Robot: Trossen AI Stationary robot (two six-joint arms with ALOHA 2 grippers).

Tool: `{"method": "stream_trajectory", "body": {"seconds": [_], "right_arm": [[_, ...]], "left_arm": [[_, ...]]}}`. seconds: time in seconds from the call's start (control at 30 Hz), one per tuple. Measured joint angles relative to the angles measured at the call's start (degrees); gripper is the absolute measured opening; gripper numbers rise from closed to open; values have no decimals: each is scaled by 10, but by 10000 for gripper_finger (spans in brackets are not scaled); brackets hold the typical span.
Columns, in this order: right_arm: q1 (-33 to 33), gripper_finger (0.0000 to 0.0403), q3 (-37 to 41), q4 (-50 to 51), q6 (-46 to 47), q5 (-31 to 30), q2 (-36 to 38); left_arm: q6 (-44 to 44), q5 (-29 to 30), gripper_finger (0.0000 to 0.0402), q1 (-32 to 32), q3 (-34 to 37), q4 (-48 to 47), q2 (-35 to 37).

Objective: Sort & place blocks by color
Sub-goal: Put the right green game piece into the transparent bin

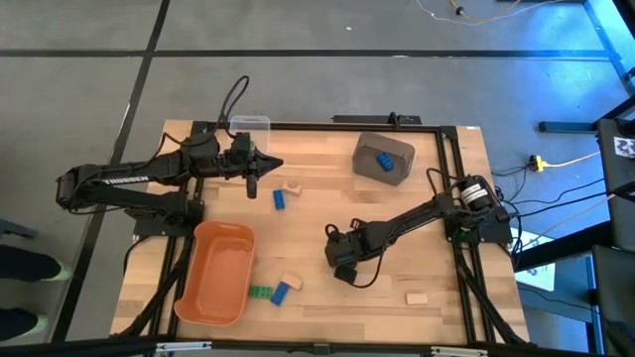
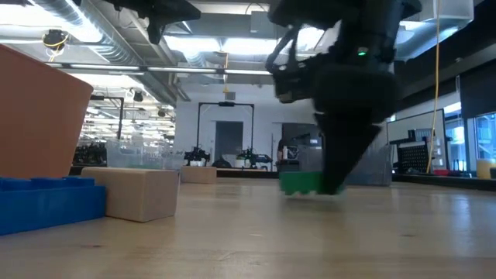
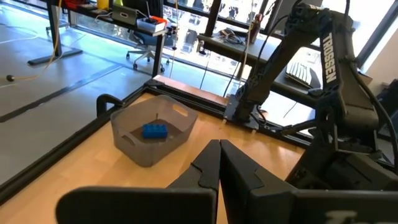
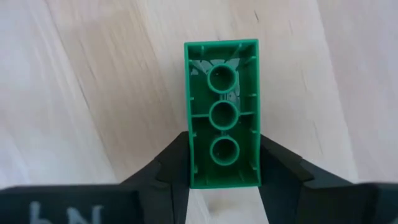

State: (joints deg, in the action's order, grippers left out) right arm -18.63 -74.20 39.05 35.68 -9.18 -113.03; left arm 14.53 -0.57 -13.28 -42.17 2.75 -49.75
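- Right hand [image 4: 222,163] closed on a green block [image 4: 222,112]; fingers press its two long sides, hollow underside with three round tubes facing the wrist camera.
- High view: right hand [image 1: 340,260] sits low over the middle of the wooden counter [image 1: 327,297], arm reaching in from the right edge. The held block is not visible from above.
- Low view: the green block [image 2: 301,183] is at or just above the counter surface beneath the dark hand; contact cannot be resolved.
- Left hand [image 1: 268,166] near the far edge of the counter, fingers [image 3: 211,165] drawn together with only a thin slit between them, holding nothing.
- Dark grey bin [image 1: 369,151] at far right of counter holds one blue block [image 1: 384,161]; also seen from the left wrist view, block [image 3: 155,131] lying on the bin [image 3: 181,127] floor.
- Clear container [image 1: 249,126] at the far edge, just beside the left hand.
- Orange tub [image 1: 216,275] at near left.
- Loose on counter: blue block [image 1: 280,198] and tan block [image 1: 292,185] near the left hand; green block [image 1: 260,292], blue block [image 1: 281,293] and tan block [image 1: 291,282] clustered just beside the tub; one tan block [image 1: 416,297] alone at near right.
- Low view foreground: blue block [image 2: 48,203] touching tan block [image 2: 139,193].
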Motion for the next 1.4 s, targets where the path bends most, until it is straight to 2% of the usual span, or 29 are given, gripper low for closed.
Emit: {"method": "stream_trajectory", "body": {"seconds": [0.2,0.3,0.53,0.67,0.77,1.1,1.2,1.4], "right_arm": [[0,139,65,15,18,-7,64],[0,139,118,-5,57,-7,110],[0,139,204,-125,124,-26,217],[13,139,214,-169,125,-50,251],[28,139,214,-203,116,-55,261],[74,139,214,-318,64,-45,265],[83,139,214,-346,52,-27,265],[88,139,193,-342,29,-17,265]], "left_arm": [[-1,5,3,-9,0,4,0],[1,4,22,-17,0,3,1],[29,-27,123,-45,-1,-34,29],[30,-34,179,-52,-1,-78,56],[30,-34,202,-52,-1,-107,75],[25,-35,208,-33,1,-113,105],[36,-35,209,-18,28,-51,104],[128,-10,209,15,131,115,98]]}}
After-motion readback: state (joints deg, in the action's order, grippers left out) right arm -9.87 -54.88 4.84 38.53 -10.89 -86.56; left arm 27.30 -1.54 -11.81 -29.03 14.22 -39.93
